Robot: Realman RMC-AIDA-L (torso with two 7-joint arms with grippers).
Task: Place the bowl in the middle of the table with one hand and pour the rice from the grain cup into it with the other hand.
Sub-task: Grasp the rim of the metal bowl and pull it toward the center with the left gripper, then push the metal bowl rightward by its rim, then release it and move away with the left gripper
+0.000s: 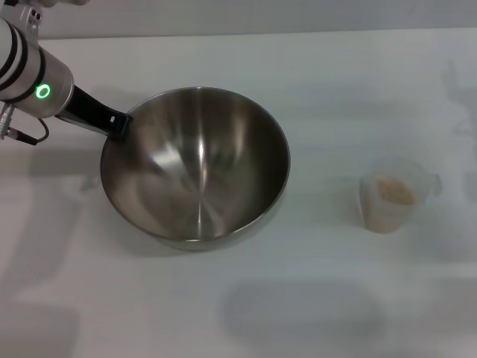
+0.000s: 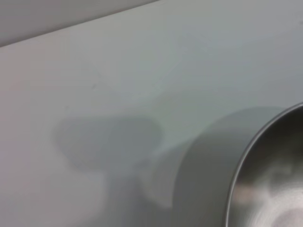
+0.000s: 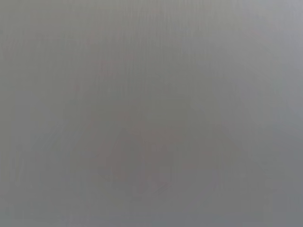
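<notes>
The large steel bowl (image 1: 197, 168) stands upright and empty on the white table (image 1: 335, 82), a little left of centre. My left gripper (image 1: 119, 125) reaches in from the upper left, and its black fingers clamp the bowl's far-left rim. The bowl's rim also shows in the left wrist view (image 2: 265, 156). The clear grain cup (image 1: 391, 201) stands upright to the right of the bowl, apart from it, with pale rice (image 1: 393, 192) inside. My right gripper is out of view. The right wrist view shows only a plain grey surface.
The table's far edge (image 1: 261, 33) runs along the top of the head view. Bare tabletop lies between the bowl and the cup and in front of both.
</notes>
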